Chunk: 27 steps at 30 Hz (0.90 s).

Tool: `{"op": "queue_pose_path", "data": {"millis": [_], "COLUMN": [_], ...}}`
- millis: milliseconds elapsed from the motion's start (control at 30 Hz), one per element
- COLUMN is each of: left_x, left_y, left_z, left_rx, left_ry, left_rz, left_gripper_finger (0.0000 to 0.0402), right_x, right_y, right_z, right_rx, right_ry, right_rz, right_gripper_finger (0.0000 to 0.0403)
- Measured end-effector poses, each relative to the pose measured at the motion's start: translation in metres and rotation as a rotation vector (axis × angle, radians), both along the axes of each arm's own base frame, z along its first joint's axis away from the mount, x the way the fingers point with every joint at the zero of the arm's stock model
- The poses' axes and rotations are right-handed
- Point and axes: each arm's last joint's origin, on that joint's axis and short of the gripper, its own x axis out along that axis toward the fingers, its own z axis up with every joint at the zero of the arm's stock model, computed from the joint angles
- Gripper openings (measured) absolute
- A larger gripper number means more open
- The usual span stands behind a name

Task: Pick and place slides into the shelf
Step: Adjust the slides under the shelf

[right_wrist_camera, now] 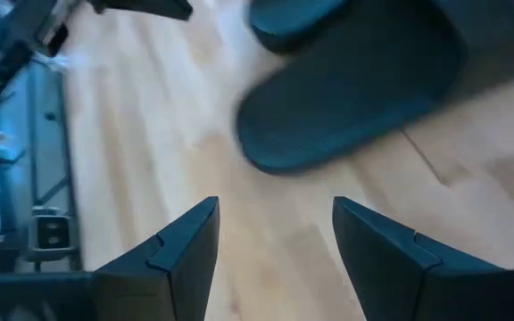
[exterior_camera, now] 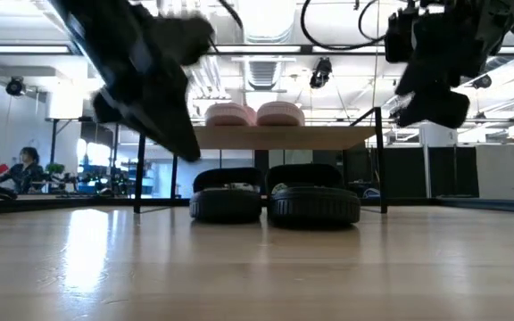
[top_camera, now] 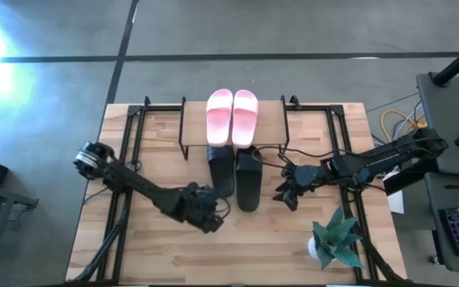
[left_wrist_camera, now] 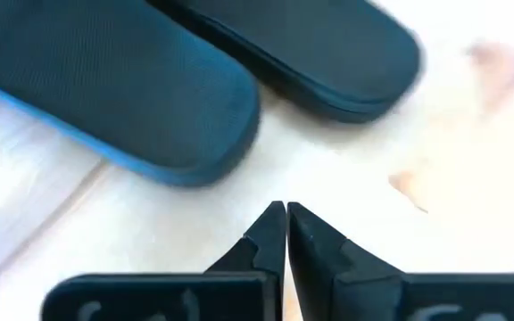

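Pink slides (top_camera: 233, 116) on top of shelf (top_camera: 273, 119); black slides (top_camera: 236, 177) on table (top_camera: 158, 247), toes tucked under shelf and hidden from above. Left end effector (top_camera: 211, 217) closed, empty, near their heels. Right end effector (top_camera: 286, 191) open, empty, beside them.

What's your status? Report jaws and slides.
Left gripper shut, empty. Right gripper open, empty, beside black slides. Pink slides on shelf; black pair partly under it. Nothing in the way.
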Motion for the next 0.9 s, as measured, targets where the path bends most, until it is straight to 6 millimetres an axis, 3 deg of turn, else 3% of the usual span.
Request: {"op": "queue_pose_path", "data": {"millis": [167, 267, 500, 767, 900], "left_x": [-0.020, -0.030, -0.034, -0.035, -0.035], "left_y": [-0.014, -0.022, -0.032, -0.033, -0.033], "left_z": [0.020, 0.022, 0.021, 0.020, 0.020], "left_rx": [-0.030, -0.042, -0.059, -0.062, -0.061], "left_ry": [-0.059, -0.050, -0.060, -0.060, -0.058], "left_rz": [0.054, 0.060, 0.044, 0.045, 0.043], "left_gripper_finger": [0.0000, 0.0000, 0.0000, 0.0000, 0.0000], "right_x": [0.007, 0.015, 0.035, 0.072, 0.089], "right_y": [0.007, 0.010, 0.018, 0.036, 0.045], "right_z": [0.009, 0.004, -0.027, -0.022, -0.031], "right_rx": [0.039, 0.072, 0.076, 0.138, 0.191], "right_ry": [-0.122, -0.126, -0.018, -0.006, 0.039], "right_rz": [0.035, 0.094, 0.119, 0.289, 0.355], "right_gripper_finger": [0.0210, 0.0210, 0.0210, 0.0204, 0.0161]}}
